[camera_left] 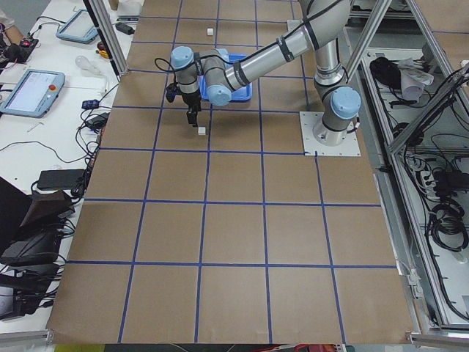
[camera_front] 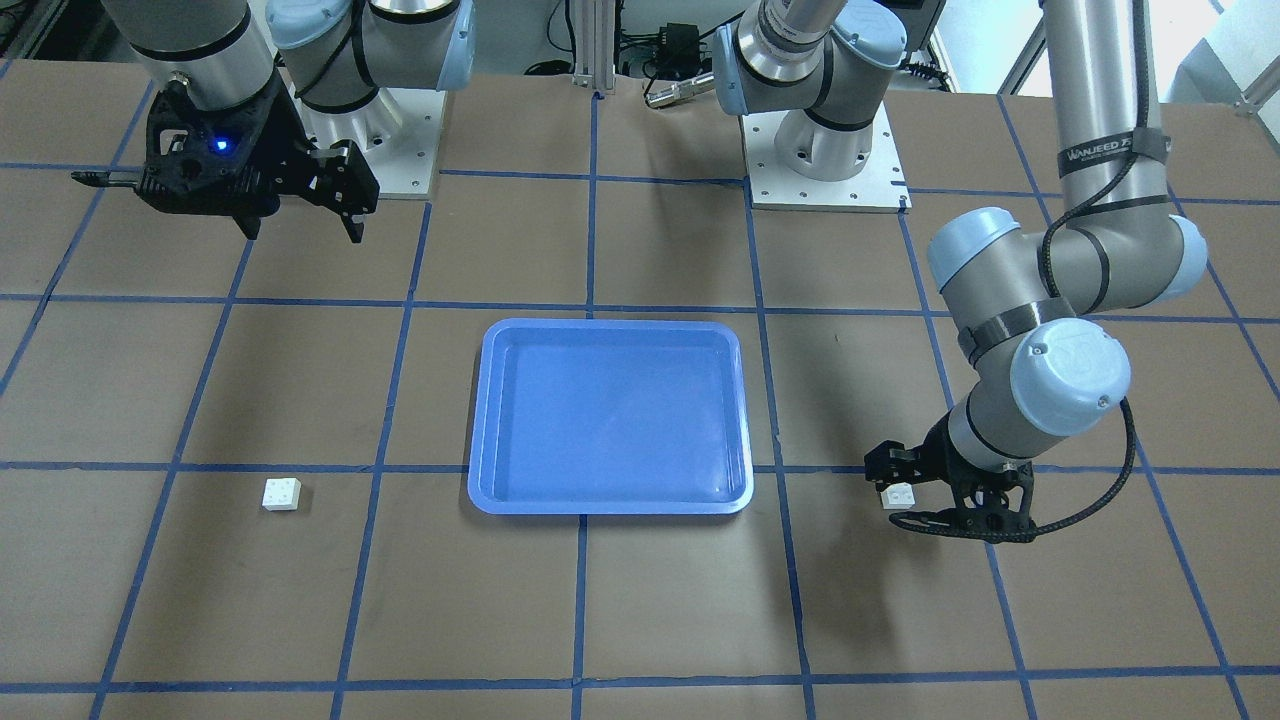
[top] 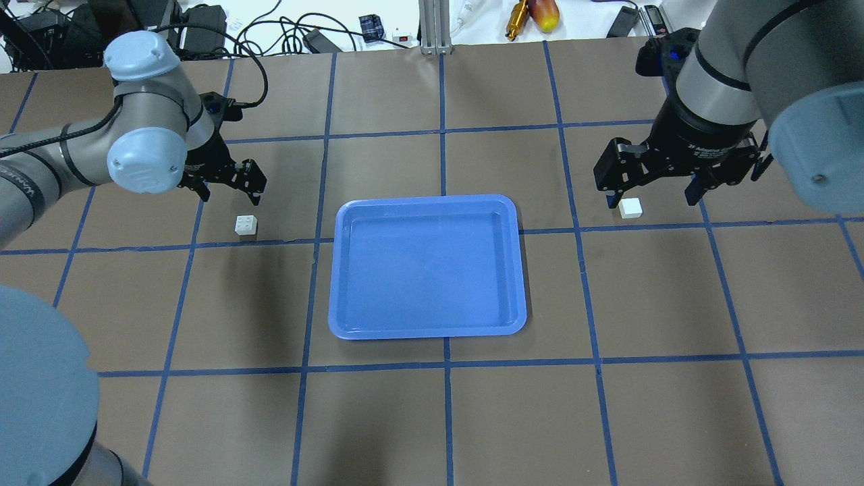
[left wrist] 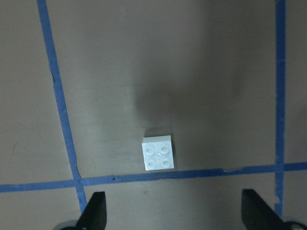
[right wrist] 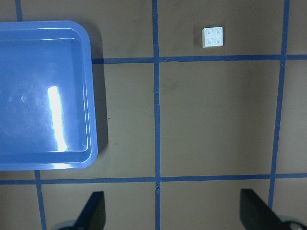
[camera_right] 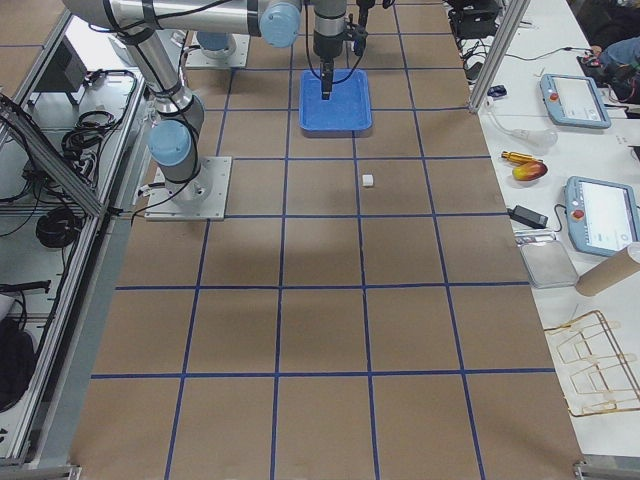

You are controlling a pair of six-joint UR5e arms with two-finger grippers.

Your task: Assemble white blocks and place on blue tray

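White blocks, square studded plastic, lie on the table (top: pixel 202 304): one block (left wrist: pixel 159 153) just ahead between my spread left fingers (left wrist: pixel 95 211), the other block (right wrist: pixel 213 37) far beyond my spread right fingers (right wrist: pixel 93 211), with the glossy blue tray (right wrist: pixel 93 96) off to their side.

A brown-covered bench (top: pixel 648 418) is stretching out beneath the left tool (top: pixel 229 197) and the right tool (top: pixel 651 196), with blue tape lines (top: pixel 447 418) crossing it in a grid. Well beyond the left tool, past the bench's far edge, black cables (top: pixel 270 30) are lying tangled beside dark power bricks (top: pixel 206 17). Well beyond the right tool, a brass-coloured implement (top: pixel 517 17) and a red-and-yellow fruit-like object (top: pixel 545 15) are lying side by side. Farther out, on the white side table (camera_right: pixel 600 160), two teach pendants (camera_right: pixel 573 100) are resting, along with a flat metal tin (camera_right: pixel 547 262), a cardboard tube (camera_right: pixel 610 272) and a wire rack (camera_right: pixel 598 365).
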